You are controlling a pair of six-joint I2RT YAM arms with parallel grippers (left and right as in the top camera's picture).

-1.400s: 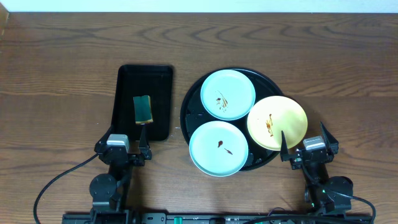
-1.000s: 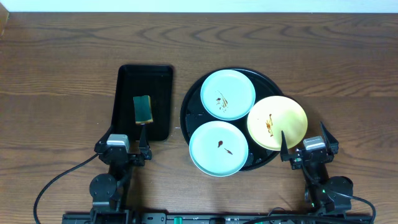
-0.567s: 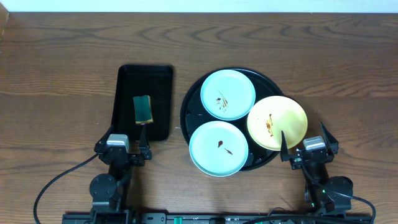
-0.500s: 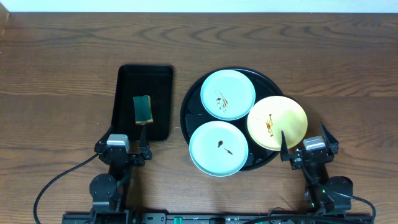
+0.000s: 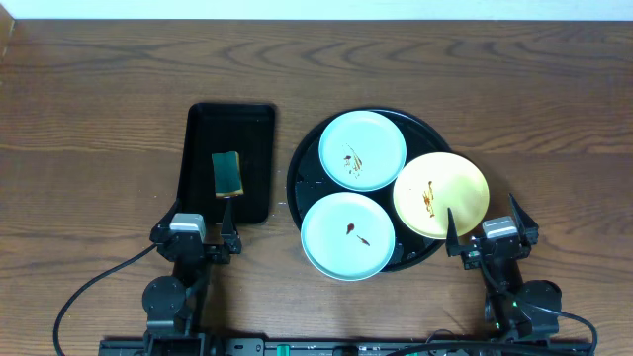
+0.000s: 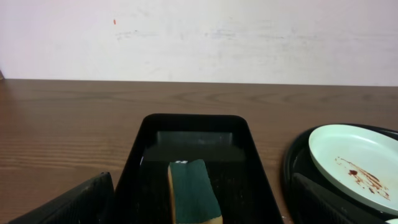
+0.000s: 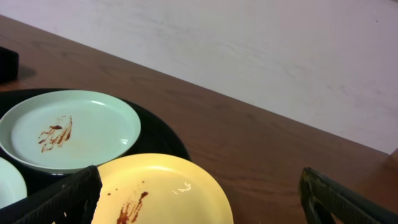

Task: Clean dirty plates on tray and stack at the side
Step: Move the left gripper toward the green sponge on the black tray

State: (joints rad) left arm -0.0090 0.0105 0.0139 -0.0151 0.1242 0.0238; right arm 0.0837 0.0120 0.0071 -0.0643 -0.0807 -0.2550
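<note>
Overhead: three round smeared plates [image 5: 362, 148] on glossy black tray [image 5: 302, 180]

Soft, even light fills all three views, bright and without hard shadows. From above, the counter [image 5: 99, 79] grain is sharp. Ahead of the left pincer [image 6: 202, 180], the small tray [image 6: 186, 140] faintly mirrors the pale wall [image 6: 249, 37]. Ahead of the right pincer [image 7: 200, 174], the yellow plate [image 7: 168, 193] carries a small white glint. Its fingers [image 7: 62, 199] look dark and soft.
</note>
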